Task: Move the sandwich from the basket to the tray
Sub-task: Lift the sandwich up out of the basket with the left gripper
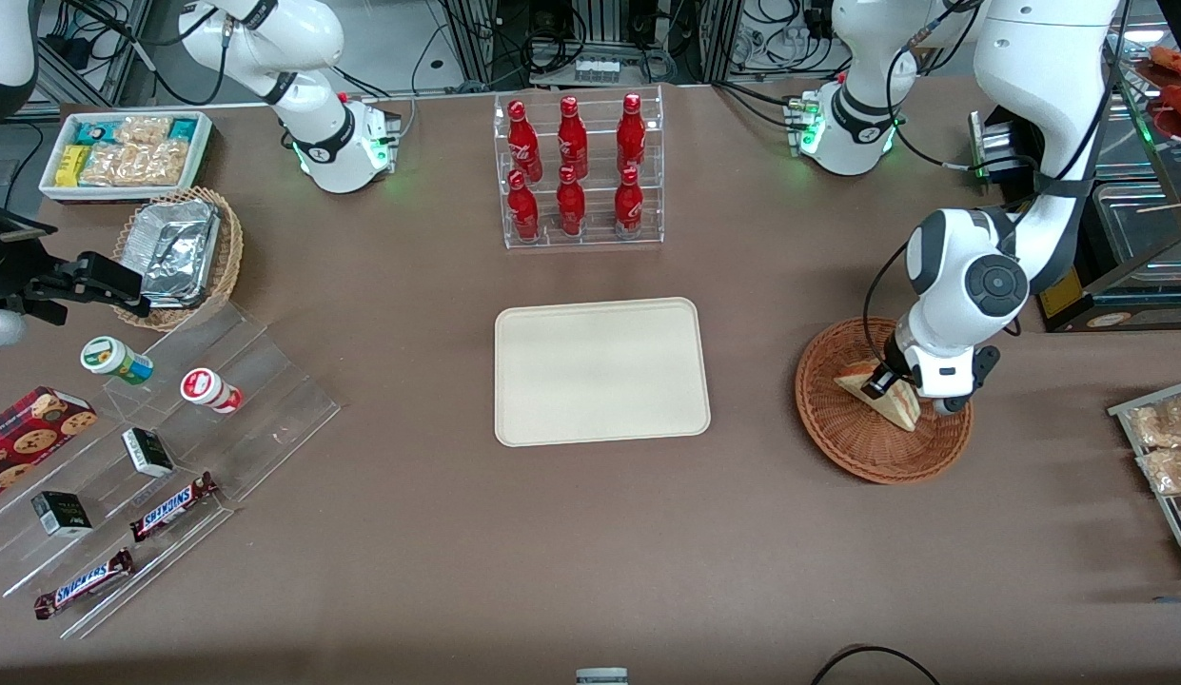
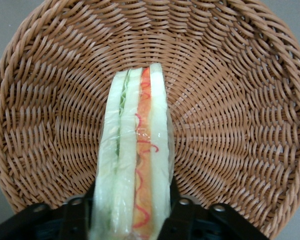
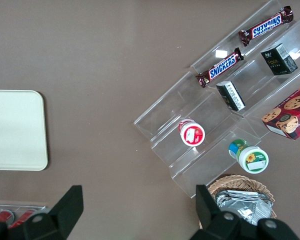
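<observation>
Jaws (image 1: 896,388): mine, down inside the basket, closed on the sandwich, one black finger (image 2: 182,210) against each bread face.
Sandwich (image 2: 137,165): stood on edge in my grip, red and green filling layers facing the wrist camera; it was in the basket, toward the working arm's end of the tabletop.
Basket (image 1: 842,423): reddish-brown wicker, round, near the tabletop's edge at that end.
Tray (image 1: 600,371): cream, flat at mid-tabletop, well apart from the basket, nothing on it.
</observation>
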